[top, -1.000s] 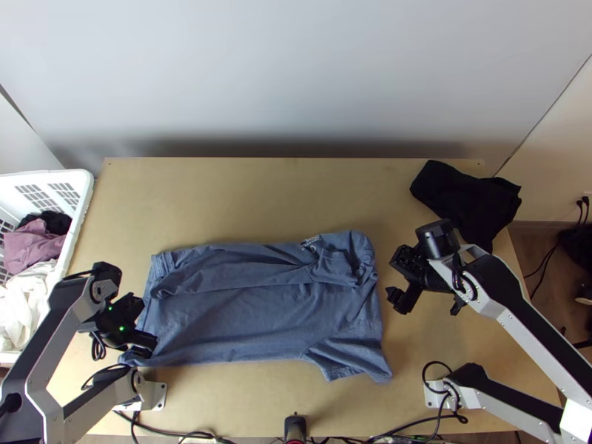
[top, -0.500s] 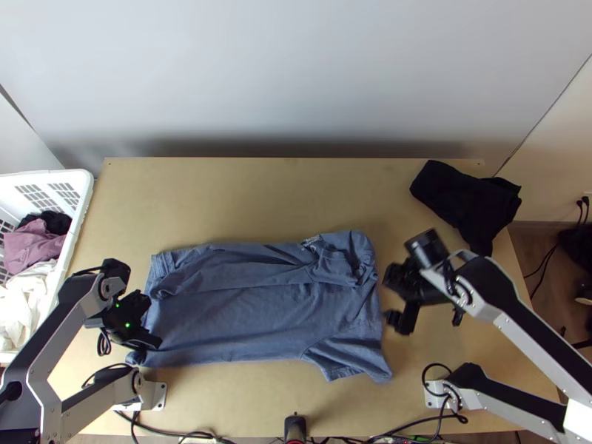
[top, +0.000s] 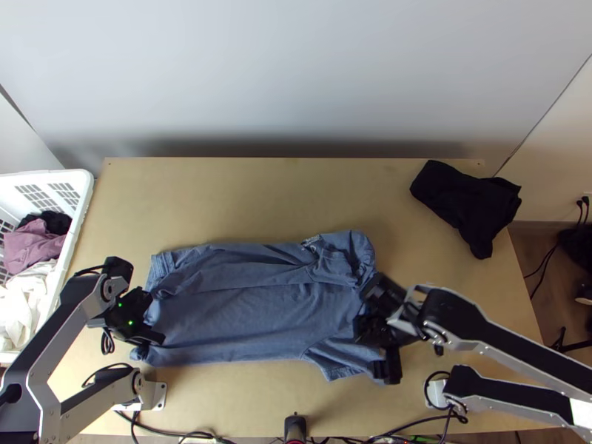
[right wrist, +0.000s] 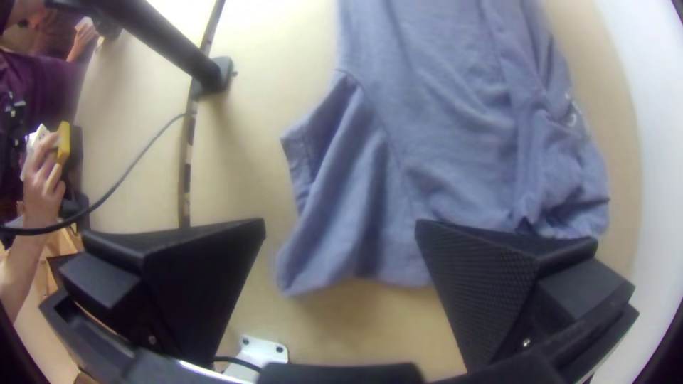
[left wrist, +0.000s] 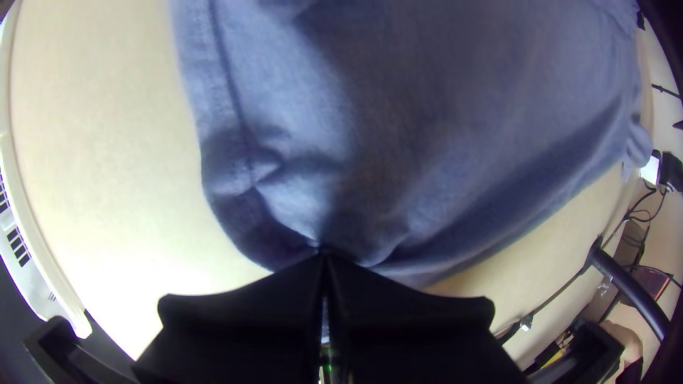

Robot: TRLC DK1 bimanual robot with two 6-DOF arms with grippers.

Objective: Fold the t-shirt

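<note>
Worktop (top: 244,396): shirt's (top: 244,318) long axis parallels near edge.
Sleeve (right wrist: 356,171) lies nearest our released right gripper (right wrist: 341,224); our left gripper (left wrist: 325,257) clenches the hem corner (left wrist: 267,235).

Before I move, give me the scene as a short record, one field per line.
shirt: laid across the table, far side folded inward, near sleeve sticking out
left tool: fingers closed on the shirt's near hem corner
right tool: open, above the near sleeve
black cloth: bunched, far right of table
white basket: left of table, clothes inside
</note>
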